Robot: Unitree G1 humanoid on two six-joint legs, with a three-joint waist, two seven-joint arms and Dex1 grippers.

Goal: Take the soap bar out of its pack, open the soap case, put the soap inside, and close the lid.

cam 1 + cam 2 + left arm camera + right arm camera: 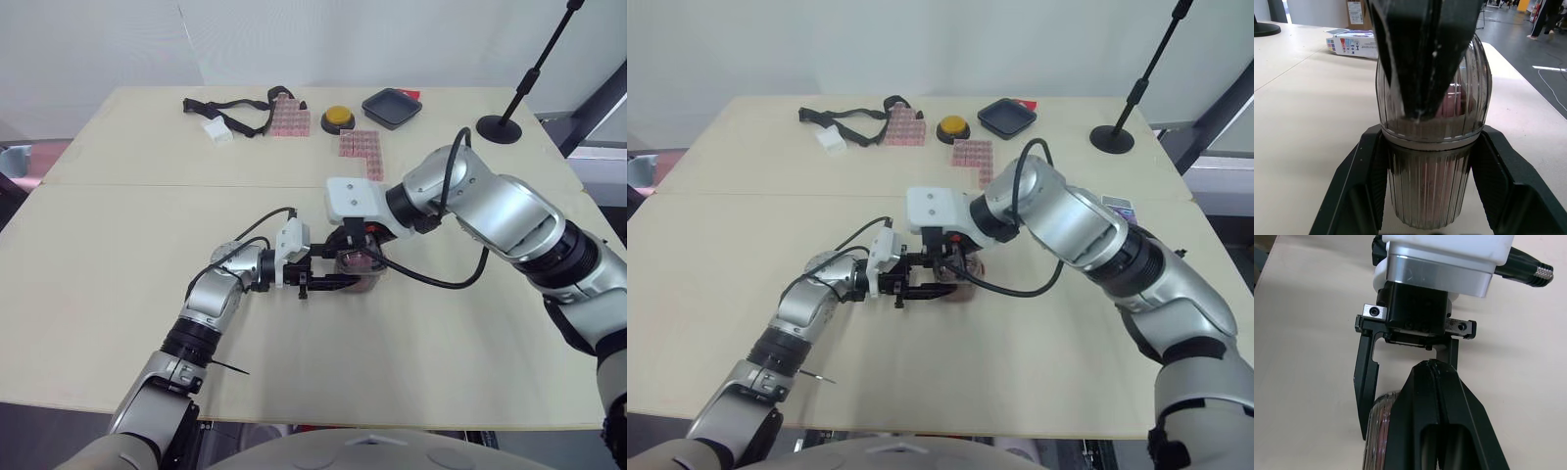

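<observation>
The soap case is held above the table, on the robot's side of the yellow button and well apart from it. It is clear plastic with fine ribs running along its walls. A domed lid meets the lower half at a thin raised seam, and the two halves sit together. A pink soap bar shows dimly through the ribbed wall. The case is upright, with the lid on top.

The left claw is spread around the lower half, with one black finger against each side just under the seam, pinching the case between them. The right claw has its two fingers pressed together into one black wedge, which lies over the lid.

Beside the yellow button lie pink blocks on the near side. A black tray is just to its right.
</observation>
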